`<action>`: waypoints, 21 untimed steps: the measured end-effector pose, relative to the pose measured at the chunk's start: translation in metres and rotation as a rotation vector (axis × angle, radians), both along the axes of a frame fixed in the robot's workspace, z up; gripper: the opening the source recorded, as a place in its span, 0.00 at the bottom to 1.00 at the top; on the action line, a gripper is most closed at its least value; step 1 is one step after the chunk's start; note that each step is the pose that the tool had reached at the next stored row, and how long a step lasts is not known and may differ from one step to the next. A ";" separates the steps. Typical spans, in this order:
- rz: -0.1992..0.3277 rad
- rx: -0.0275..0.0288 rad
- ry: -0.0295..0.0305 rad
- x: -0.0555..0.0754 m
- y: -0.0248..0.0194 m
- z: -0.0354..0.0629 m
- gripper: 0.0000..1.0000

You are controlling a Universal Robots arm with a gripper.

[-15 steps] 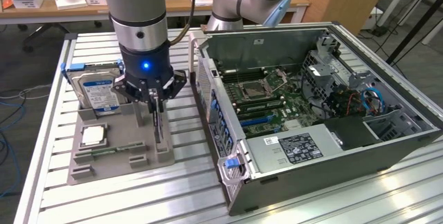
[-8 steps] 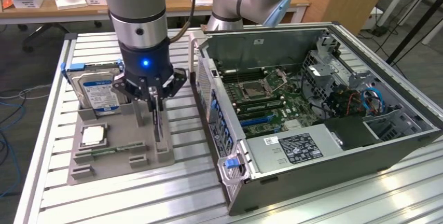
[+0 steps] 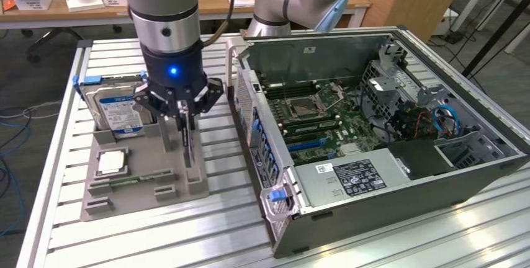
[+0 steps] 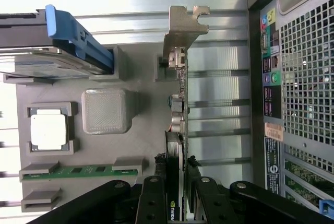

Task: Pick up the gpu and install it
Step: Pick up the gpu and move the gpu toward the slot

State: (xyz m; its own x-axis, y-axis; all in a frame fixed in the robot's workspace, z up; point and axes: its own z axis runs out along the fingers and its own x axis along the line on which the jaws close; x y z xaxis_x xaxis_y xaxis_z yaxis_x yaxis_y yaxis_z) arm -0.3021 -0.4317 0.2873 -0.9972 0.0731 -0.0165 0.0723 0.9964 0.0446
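gripper (image 3: 184, 116) (image 4: 177, 182): one, on one arm, hanging straight down over the tray (image 3: 141, 203) (image 4: 141, 140). its two fingers (image 4: 154, 192) are letting go of the gpu (image 3: 188, 147) (image 4: 180, 109), one on each flat face.

gpu: one. it stands on its long edge, upright, at the side of the tray nearest the case (image 3: 348, 218) (image 4: 302, 78). its silver bracket (image 4: 183, 28) is at the end away from the fingers. whether its lower edge sits in the tray's slot or just above it cannot be told.

tray: one, grey, lying flat on the slatted table (image 3: 166, 237) (image 4: 219, 51). besides the gpu it carries:
- one hard drive (image 3: 116, 107) (image 4: 47, 59), silver with a blue label, standing on edge, with a blue clip at one end
- one cpu (image 3: 112, 162) (image 4: 48, 131), lying flat in a square pocket
- one memory stick (image 3: 136, 180) (image 4: 83, 171), green, lying between two holders
- one raised grey block (image 4: 104, 112) near the middle

case: one, on its side with the panel off, just beside the tray on the exterior view's right. one motherboard (image 3: 319, 116) and one labelled power supply (image 3: 348, 178) show inside. the gpu is outside the case, apart from it.
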 end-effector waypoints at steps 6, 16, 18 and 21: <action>0.000 -0.0001 0.0000 0.000 0.0000 0.0078 0.26; 0.000 0.0000 0.0000 0.000 0.0000 0.0220 0.26; 0.000 -0.0001 0.0001 0.000 0.0000 0.0244 0.26; 0.000 0.0000 0.0000 0.000 0.0000 0.0280 0.26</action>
